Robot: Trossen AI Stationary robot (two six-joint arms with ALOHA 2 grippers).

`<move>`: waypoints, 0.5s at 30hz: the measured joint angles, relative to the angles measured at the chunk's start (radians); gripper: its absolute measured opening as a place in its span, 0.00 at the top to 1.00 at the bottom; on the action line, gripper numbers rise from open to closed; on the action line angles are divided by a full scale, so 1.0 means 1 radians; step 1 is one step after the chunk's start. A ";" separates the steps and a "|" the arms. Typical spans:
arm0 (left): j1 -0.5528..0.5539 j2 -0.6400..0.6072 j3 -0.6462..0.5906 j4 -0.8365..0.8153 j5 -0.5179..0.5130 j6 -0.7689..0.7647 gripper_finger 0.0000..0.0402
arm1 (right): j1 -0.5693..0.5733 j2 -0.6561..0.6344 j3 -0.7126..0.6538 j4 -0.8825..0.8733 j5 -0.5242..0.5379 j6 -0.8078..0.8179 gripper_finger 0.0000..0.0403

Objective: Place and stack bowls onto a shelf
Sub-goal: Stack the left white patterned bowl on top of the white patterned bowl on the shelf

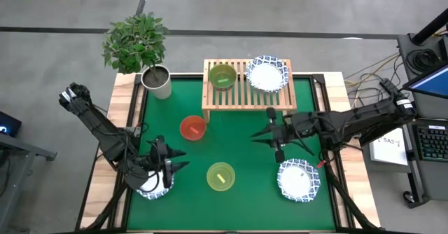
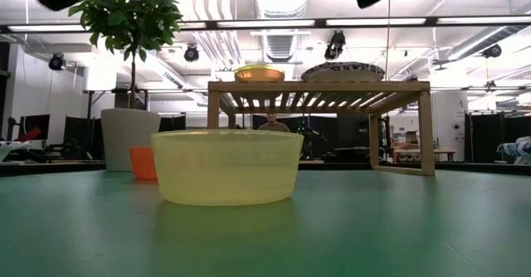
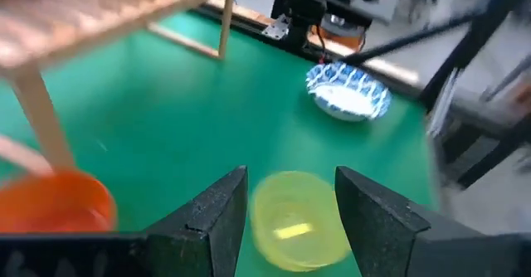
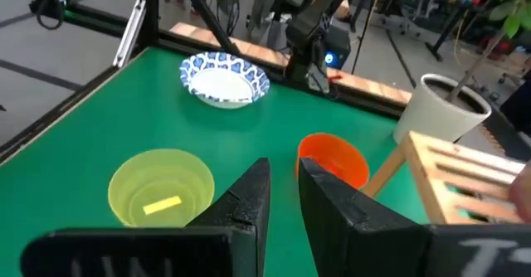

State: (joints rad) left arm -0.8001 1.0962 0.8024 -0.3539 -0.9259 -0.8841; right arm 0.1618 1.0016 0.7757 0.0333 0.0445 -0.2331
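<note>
Shelf (image 1: pixel 248 87) stands at the far edge of the table (image 1: pixel 238 206), its long axis running left to right, slats running near to far. On it sit a green bowl (image 1: pixel 222 76) and a blue-rimmed white bowl (image 1: pixel 267 73), both mouth up. Red bowl (image 1: pixel 192 128) stands just before the shelf's left leg, yellow-green bowl (image 1: pixel 220 176) near the front edge. Left gripper (image 1: pixel 173 160), released, hovers over another patterned bowl (image 1: pixel 153 186) at the front left corner. Right gripper (image 1: pixel 269 134), nearly closed and empty, hangs beside the fourth one (image 1: pixel 298 179).
</note>
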 joint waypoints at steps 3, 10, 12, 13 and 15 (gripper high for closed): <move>0.003 0.013 0.000 0.006 0.130 -0.217 0.59 | 0.000 -0.016 0.001 0.003 0.000 -0.016 0.86; 0.019 0.123 0.021 0.010 0.385 -0.713 0.59 | 0.000 -0.052 0.001 -0.027 0.000 -0.056 0.86; 0.026 0.172 0.039 -0.003 0.455 -0.802 0.59 | 0.000 -0.059 0.001 -0.047 0.000 -0.056 0.86; 0.034 0.199 0.053 -0.018 0.506 -0.853 0.59 | 0.000 -0.064 0.001 -0.057 0.000 -0.056 0.86; 0.056 0.259 0.087 -0.084 0.635 -0.954 0.59 | 0.000 -0.067 0.001 -0.066 0.000 -0.056 0.86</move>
State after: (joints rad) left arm -0.7438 1.3553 0.8898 -0.4378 -0.2908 -1.8380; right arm 0.1616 0.9346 0.7769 -0.0324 0.0443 -0.2886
